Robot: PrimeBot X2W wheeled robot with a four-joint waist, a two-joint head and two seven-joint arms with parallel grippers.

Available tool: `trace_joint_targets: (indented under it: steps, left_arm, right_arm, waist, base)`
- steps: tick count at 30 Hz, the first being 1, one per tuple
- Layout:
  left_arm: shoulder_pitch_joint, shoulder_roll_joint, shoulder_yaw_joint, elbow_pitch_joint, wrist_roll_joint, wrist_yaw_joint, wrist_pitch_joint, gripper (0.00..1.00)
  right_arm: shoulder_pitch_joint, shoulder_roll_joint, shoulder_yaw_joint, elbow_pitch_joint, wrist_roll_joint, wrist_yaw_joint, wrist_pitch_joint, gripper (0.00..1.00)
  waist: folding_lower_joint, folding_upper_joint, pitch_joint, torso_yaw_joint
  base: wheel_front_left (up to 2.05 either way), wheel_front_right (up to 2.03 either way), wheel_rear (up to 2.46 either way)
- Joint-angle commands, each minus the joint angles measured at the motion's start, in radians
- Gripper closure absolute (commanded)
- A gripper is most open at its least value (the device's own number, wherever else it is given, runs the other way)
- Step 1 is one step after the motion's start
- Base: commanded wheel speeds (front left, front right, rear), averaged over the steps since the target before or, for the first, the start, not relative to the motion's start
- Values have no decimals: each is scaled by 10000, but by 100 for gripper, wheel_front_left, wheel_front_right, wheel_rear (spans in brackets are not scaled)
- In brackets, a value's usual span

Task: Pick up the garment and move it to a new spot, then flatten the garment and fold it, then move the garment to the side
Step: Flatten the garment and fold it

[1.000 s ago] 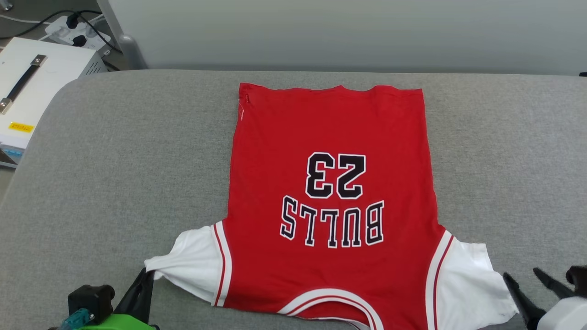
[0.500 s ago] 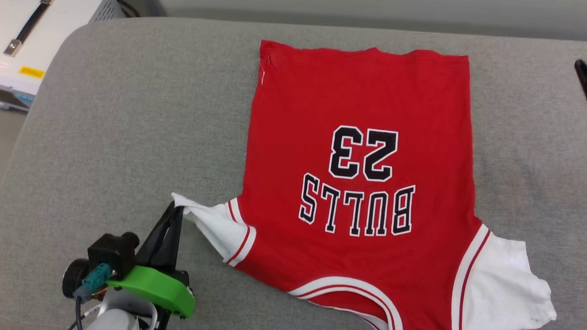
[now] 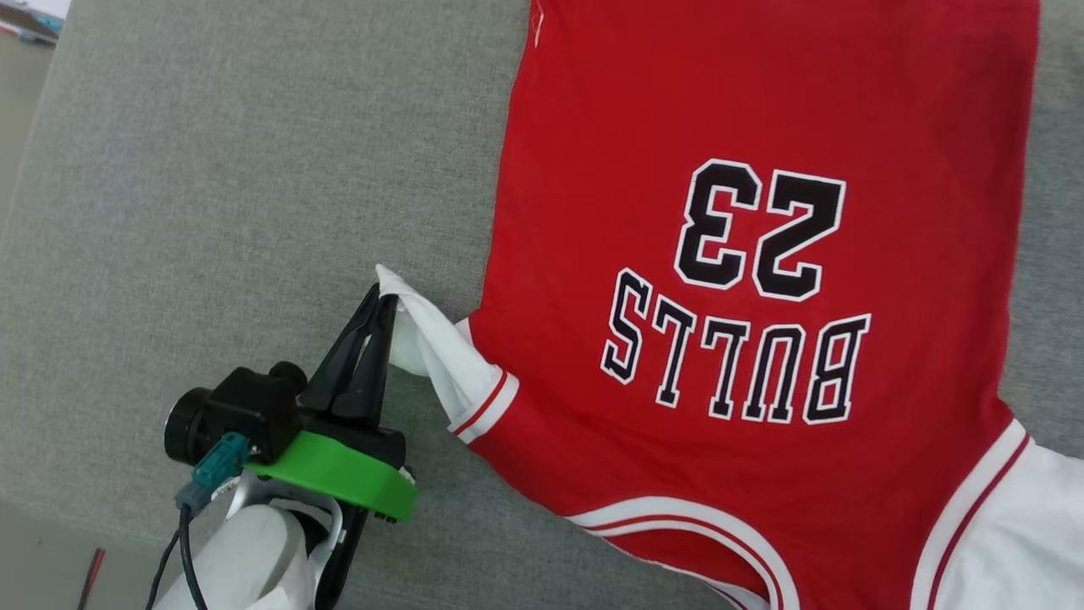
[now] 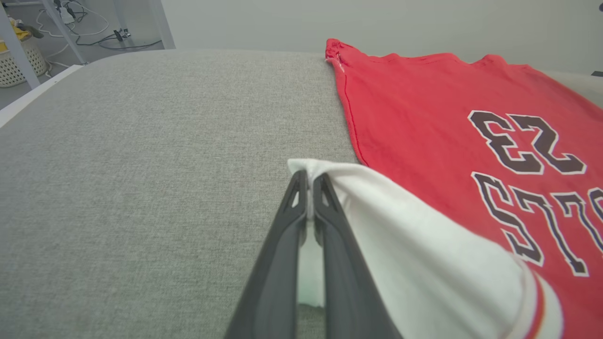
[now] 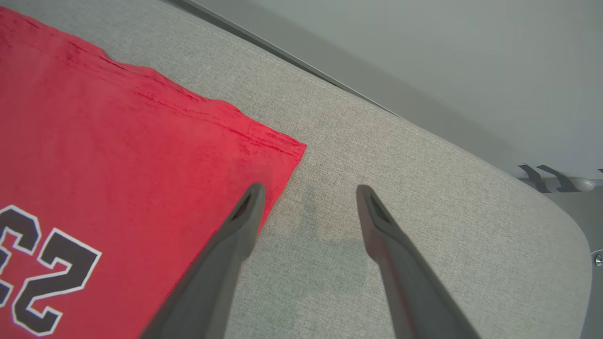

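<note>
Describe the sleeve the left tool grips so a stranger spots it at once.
On the grey padded surface lies a red garment lettered BULLS 23. Its white sleeve by the left tool is pinched into a raised peak, unlike the other sleeve, which lies flat.

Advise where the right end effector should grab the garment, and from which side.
Take the garment at its far hem corner, coming in from the bare grey cushion beside it. That corner lies flat with two free edges, and the open right end effector stands astride the side edge there.
</note>
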Motion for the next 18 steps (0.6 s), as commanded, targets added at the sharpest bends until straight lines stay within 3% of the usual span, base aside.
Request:
trace_joint_targets:
  steps: [1, 9, 16, 17, 18]
  left_arm:
    - [-218, -145, 68, -37, 132, -80, -60, 100]
    - [-334, -689, 302, 14, 558, -436, -60, 100]
    - [-424, -974, 465, 265, 845, -748, -61, 100]
    - [-419, -993, 494, 306, 868, -778, -61, 100]
    - [-402, -1008, 533, 361, 900, -805, -61, 100]
  right_arm:
    - [-288, 121, 98, 334, 16, -9, 277, 0]
    - [-612, 654, 230, 2142, -340, -9, 462, 0]
    - [268, 422, 638, 2994, -179, -9, 274, 0]
    - [315, 398, 674, 3018, -119, -9, 255, 100]
    - [328, 339, 759, 2993, -115, -9, 165, 100]
  waist:
    - [-2, 0, 818, 646]
    - [-2, 0, 1276, 953]
    - [-2, 0, 1341, 1040]
    - [-2, 0, 1308, 1024]
    - [-2, 0, 1245, 989]
  base:
    - [0, 0, 0]
    - [0, 0, 0]
    - [0, 0, 0]
    - [0, 0, 0]
    - [0, 0, 0]
